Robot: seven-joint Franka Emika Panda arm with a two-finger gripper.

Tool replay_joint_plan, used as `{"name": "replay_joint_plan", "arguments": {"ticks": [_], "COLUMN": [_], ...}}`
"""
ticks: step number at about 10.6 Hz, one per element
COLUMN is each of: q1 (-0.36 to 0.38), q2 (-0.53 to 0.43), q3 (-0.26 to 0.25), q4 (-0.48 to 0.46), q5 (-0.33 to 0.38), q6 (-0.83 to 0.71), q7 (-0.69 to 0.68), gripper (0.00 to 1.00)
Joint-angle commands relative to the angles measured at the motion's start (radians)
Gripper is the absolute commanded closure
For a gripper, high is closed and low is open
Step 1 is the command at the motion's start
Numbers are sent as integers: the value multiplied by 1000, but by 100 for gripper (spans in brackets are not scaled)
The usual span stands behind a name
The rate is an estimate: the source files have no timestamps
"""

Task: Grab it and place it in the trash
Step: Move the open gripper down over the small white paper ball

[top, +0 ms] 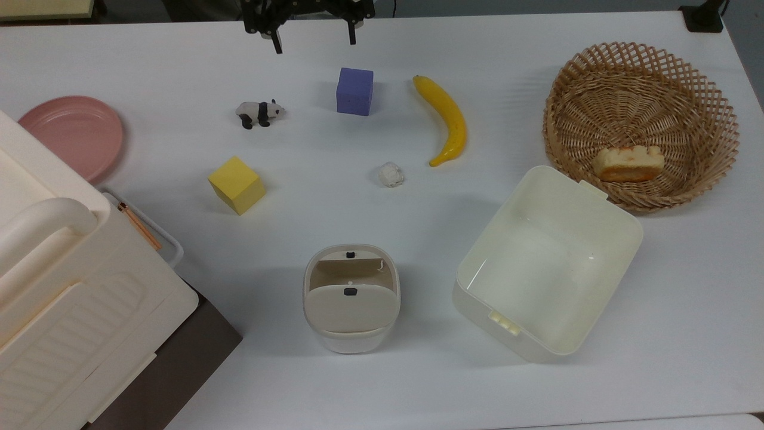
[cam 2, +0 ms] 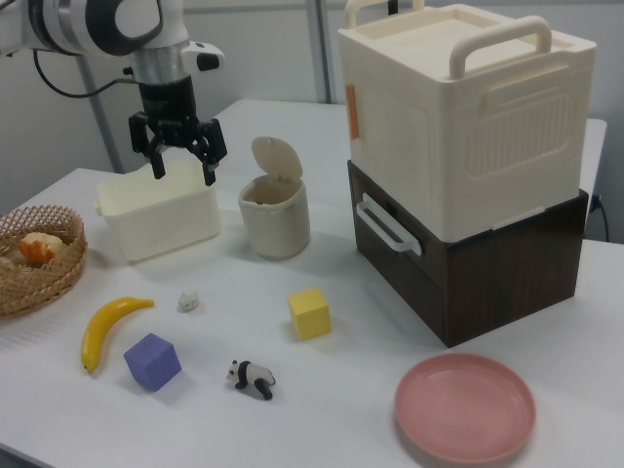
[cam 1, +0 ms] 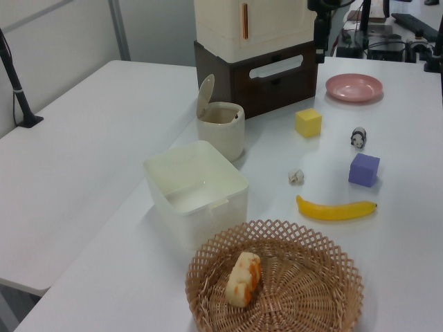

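The paper wad (top: 391,174) is lying free on the white bench (top: 179,370), with nothing touching it. In the top view it is sitting just below and to the left of the banana's (top: 445,119) lower tip, below the purple cube (top: 354,91) and well to the right of the yellow cube (top: 236,184). The panda figurine (top: 259,112) is standing further off toward the top view's upper left.

The trash bin (top: 351,297) is standing below the wad in the top view, apart from it, with open bench between the two. Its swing flap (cam 1: 205,95) is tilted up, so the opening is exposed and no lid action appears necessary. The larger cream tub (top: 546,263) is resting to the top view's right of the bin, and the wicker basket (top: 641,119) beyond that is holding a piece of bread (top: 630,162).

The gripper (cam 2: 179,161) is hanging in the air above the bench, with its fingers (cam 2: 209,174) spread wide and holding nothing. In the top view it is showing at the upper edge, above the purple cube and well apart from the wad.

Task status, as judged: no step is complete. The wad is not yet grasped. Remaining steps are travelling over the wad, descending, closing on it, lifting, carrying it above the bin opening, and releasing.
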Motion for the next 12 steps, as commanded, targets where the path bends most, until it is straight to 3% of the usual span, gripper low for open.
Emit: {"name": "replay_joint_plan", "arguments": {"ticks": [1,6,9,12], "q1": [25,51,141,196], "q2": [-6,43,76,162], "q3": [-10,-9,-10,-10], "q4": [-54,-201,-321,-335], "q5": [-15,-57,-88,-99], "q6": [0,74,283,395], "q7": [-78,-97,46,165], "gripper": [0,0,1,8]}}
